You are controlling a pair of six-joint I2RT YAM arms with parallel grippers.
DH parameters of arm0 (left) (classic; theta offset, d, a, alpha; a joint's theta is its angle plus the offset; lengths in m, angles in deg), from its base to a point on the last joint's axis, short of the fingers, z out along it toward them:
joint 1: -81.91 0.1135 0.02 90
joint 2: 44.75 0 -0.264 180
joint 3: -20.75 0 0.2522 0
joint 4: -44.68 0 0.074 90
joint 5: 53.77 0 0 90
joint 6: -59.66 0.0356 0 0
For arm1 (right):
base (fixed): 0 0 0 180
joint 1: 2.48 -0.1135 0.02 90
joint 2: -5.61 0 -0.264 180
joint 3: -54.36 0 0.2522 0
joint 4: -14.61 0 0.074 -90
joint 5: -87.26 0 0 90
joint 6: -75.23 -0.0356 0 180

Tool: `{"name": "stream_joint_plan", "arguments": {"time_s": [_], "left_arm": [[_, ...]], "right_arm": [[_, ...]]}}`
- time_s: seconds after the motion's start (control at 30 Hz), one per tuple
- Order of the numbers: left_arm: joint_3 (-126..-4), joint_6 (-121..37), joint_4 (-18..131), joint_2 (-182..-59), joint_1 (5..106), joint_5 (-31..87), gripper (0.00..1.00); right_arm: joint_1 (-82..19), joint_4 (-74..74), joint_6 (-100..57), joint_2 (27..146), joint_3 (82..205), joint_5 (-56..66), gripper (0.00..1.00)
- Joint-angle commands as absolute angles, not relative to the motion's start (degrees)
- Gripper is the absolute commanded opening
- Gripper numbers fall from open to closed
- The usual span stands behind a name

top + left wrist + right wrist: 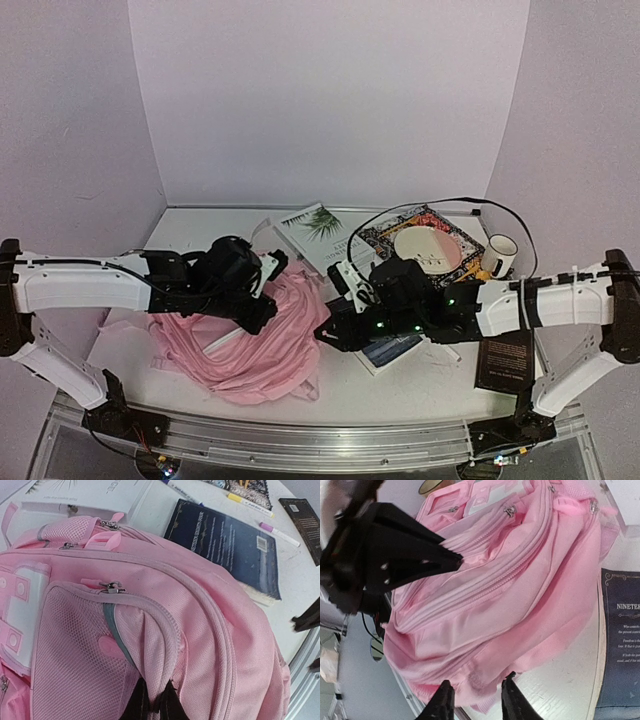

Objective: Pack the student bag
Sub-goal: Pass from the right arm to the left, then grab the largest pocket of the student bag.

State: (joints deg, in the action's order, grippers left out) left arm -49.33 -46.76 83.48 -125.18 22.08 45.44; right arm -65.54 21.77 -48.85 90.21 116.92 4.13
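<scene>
While my left gripper point(154, 699) sits at the bottom centre of the left wrist view, its two fingers are pressed together w/ a fold of the student bag point(262, 340) pinched btwn them. The bag lies slumped on the table point(190, 235), lower centre-left of the top view, btwn my two grippers, its zip pulls toward the upper left of the left wrist frame. My right gripper point(477, 696) is at the bottom of its own view, fingers parted, holding nothing. The bag's hem lies just above the gap and may brush one fingertip, but blur there makes that hard to tell. A dark blue book point(225, 550) lies flat just beside the bag, upper right of the left wrist frame, w/ a pink-capped marker point(279, 533) past it. A mug point(498, 255) stands right of centre in the top view, well apart from the bag.
</scene>
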Motion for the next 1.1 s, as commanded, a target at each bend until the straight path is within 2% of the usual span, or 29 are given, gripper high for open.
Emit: {"name": "stream_joint_plan", "arguments": {"time_s": [0.0,0.13,0.3,0.47,0.7,0.83,1.07], "left_arm": [[-42.9,-48.6,80.0,-119.9,23.6,47.2,0.00],[-40.0,-48.3,78.4,-118.2,23.6,45.7,0.00],[-39.2,-46.1,78.2,-117.7,23.6,42.9,0.00],[-39.5,-43.2,78.2,-117.9,23.6,39.1,0.00],[-39.9,-37.1,78.2,-115.5,23.6,34.6,0.00],[-40.8,-34.4,78.7,-114.6,23.6,34.0,0.00],[-44.1,-31.9,82.8,-117.2,23.6,34.4,0.00]], "right_arm": [[-62.8,15.9,-38.3,85.5,121.3,4.8,0.39],[-56.1,15.4,-31.2,85.8,121.5,10.2,0.43],[-53.5,15.4,-17.9,91.0,124.9,13.3,0.60],[-50.1,15.7,-10.0,99.3,130.4,17.2,0.66],[-48.4,16.5,1.5,108.1,136.1,20.2,0.63],[-48.4,16.6,9.4,111.3,137.6,20.6,0.65],[-48.4,16.8,14.9,117.1,141.5,19.8,0.65]]}}
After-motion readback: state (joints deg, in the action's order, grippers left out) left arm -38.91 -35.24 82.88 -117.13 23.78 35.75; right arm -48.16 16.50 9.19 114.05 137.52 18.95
